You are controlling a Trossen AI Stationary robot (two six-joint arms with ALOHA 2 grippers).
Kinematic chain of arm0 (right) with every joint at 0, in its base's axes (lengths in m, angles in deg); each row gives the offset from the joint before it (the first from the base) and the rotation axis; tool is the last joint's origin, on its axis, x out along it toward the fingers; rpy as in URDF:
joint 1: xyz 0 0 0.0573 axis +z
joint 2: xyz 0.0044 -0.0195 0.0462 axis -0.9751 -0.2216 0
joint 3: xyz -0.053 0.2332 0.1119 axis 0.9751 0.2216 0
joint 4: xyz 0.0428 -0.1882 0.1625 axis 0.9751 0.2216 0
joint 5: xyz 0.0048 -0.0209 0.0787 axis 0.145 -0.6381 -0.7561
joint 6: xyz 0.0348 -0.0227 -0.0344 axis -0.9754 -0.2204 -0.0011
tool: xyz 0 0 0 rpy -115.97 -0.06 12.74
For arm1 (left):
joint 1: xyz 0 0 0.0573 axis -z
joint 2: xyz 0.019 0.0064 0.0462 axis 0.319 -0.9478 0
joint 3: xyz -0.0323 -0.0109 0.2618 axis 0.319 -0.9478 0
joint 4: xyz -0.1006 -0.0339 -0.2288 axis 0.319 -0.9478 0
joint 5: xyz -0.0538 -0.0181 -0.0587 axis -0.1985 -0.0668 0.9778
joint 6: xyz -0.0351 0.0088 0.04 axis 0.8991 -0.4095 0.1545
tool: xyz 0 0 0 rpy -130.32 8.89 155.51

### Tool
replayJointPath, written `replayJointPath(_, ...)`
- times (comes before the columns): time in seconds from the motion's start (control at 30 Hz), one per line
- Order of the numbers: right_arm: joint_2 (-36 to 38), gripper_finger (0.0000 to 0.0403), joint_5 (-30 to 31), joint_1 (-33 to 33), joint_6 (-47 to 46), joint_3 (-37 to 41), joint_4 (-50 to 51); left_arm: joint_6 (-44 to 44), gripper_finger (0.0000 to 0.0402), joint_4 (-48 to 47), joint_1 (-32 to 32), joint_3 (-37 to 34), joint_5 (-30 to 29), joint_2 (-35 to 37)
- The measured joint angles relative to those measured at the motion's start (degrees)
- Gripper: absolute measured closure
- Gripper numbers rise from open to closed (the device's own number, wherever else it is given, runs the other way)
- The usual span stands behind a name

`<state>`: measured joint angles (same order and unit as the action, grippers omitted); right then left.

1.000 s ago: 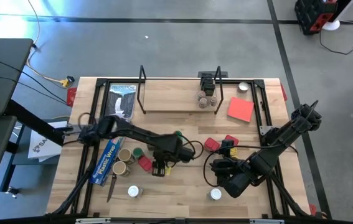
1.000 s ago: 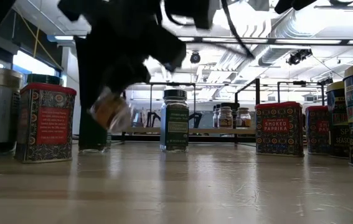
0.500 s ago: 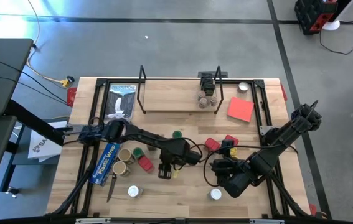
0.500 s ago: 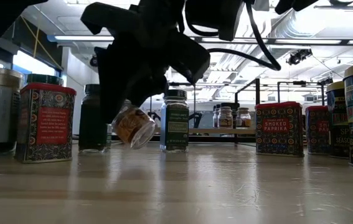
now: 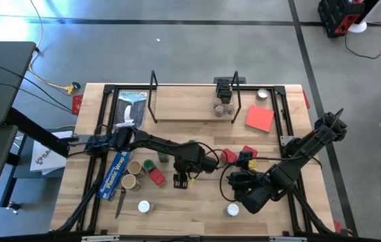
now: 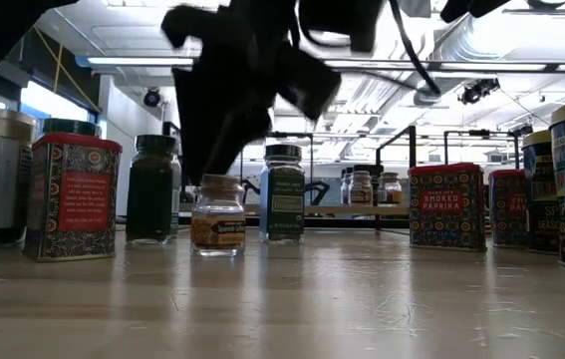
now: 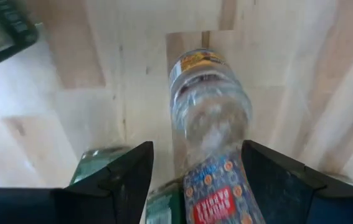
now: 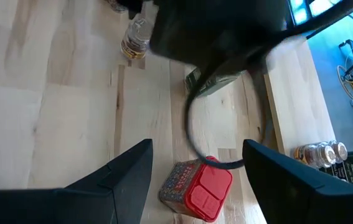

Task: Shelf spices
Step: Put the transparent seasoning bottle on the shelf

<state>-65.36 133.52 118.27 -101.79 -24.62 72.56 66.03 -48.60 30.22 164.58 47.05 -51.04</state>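
The left gripper [image 5: 181, 180], fingers apart, hangs over an upright jar [image 6: 217, 215] mid-table, while the right gripper [image 5: 234, 179] waits open beside red tins [image 5: 228, 156].

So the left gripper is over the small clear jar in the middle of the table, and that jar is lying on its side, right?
Not quite. The left gripper is over the small clear jar mid-table, but the jar is not on its side: it stands upright on the table. The low view shows this.
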Motion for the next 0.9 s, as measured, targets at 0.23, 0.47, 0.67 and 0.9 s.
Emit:
replayJointPath(0.23, 0.0, 0.0160, -0.1, 0.1, 1.2, 0.0, -1.6, 9.1, 0.0161, 0.0, 3.3, 0.0, -10.8, 8.2)
replayJointPath(0.47, 0.0, 0.0160, -4.2, -4.9, 12.1, 0.0, -10.8, 24.4, 0.0161, 0.7, 10.0, -2.1, -26.4, 19.3)
replayJointPath(0.67, -1.6, 0.0160, -19.0, -14.2, 25.0, 0.0, -25.1, 38.9, 0.0161, 0.4, 17.6, -8.2, -40.5, 28.6)
replayJointPath(0.9, -12.5, 0.0160, -38.0, -23.2, 40.3, -1.0, -41.2, 58.6, 0.0161, 0.6, 25.3, -19.6, -52.9, 36.3)
